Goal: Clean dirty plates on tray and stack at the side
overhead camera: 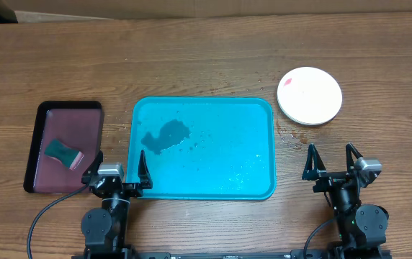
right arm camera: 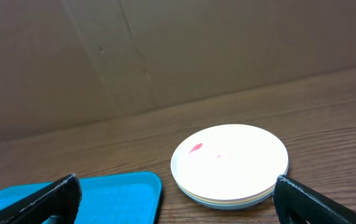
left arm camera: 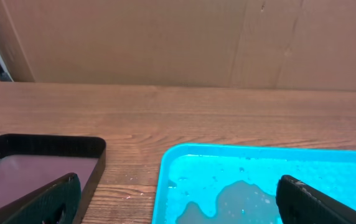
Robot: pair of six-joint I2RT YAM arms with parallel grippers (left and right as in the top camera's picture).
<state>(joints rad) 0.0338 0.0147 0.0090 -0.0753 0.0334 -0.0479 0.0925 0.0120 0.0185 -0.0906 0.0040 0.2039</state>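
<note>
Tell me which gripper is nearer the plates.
Right. The right gripper sits just short of the plates, on the robot's side, open and not touching. The left gripper is far off, across the tray at its near left corner.

A brown wood-grain counter (overhead camera: 206, 57) fills the scene. Along the counter's far edge stands a wall of plain tan cardboard panels (left arm camera: 134, 37), creased and seamed. Soft, even light falls across the counter, leaving only faint shadows.
</note>
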